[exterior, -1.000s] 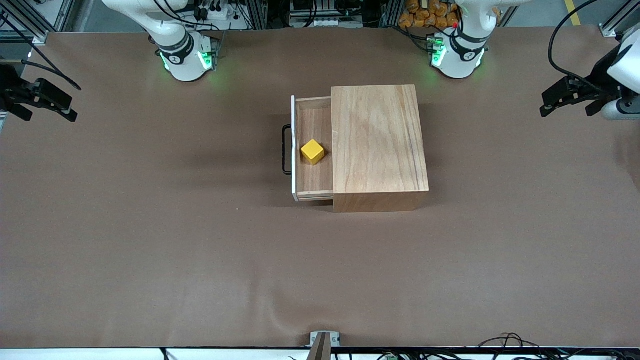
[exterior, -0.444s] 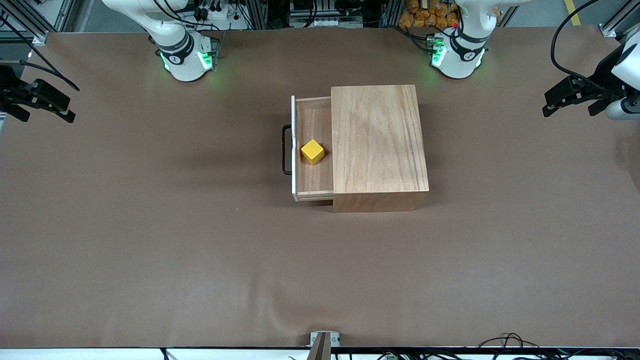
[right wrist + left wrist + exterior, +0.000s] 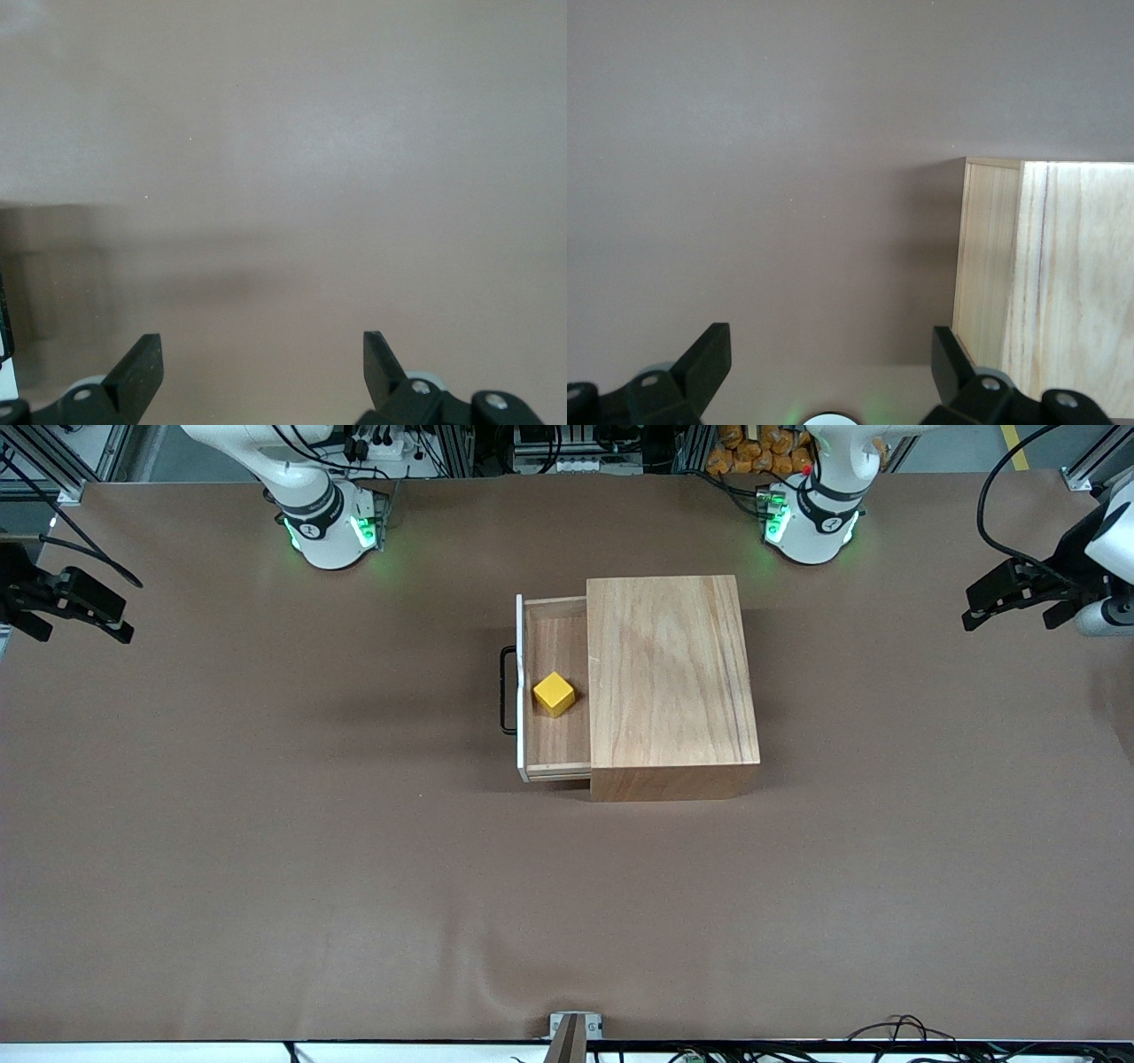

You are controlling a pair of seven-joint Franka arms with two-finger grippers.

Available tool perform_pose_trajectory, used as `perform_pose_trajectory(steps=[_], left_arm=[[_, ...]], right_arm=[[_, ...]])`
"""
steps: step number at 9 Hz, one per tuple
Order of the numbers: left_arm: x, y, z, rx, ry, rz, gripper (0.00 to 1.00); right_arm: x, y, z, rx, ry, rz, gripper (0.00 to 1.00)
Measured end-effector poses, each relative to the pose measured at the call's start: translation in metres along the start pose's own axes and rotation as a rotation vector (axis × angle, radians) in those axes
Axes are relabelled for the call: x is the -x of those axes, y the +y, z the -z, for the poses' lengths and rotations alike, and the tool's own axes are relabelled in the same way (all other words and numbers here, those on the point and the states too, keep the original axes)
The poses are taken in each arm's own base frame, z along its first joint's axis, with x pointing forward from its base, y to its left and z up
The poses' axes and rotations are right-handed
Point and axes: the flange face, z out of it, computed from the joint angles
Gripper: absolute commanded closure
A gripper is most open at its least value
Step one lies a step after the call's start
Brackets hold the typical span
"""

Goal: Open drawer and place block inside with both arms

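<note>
The left arm (image 3: 833,478) rises from its base and bends out of sight, and its left gripper (image 3: 1019,602) hangs in the air over the left arm's end of the table, fingers (image 3: 700,359) spread wide with nothing between them. The right arm (image 3: 283,469) is posed the same way, its right gripper (image 3: 84,615) up over the right arm's end of the table, fingers (image 3: 137,367) wide apart and empty. Both arms wait.
</note>
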Motion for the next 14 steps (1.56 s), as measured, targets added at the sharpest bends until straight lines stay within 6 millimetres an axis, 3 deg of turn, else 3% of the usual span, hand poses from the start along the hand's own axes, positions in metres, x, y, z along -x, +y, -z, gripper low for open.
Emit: perform_pose_trajectory(steps=[14], left_arm=[[0.0038, -0.0061, 0.0045, -0.001, -0.025, 0.011, 0.00]], right_arm=[[-0.0008, 0.0032, -0.0024, 0.001, -0.008, -0.006, 0.00]])
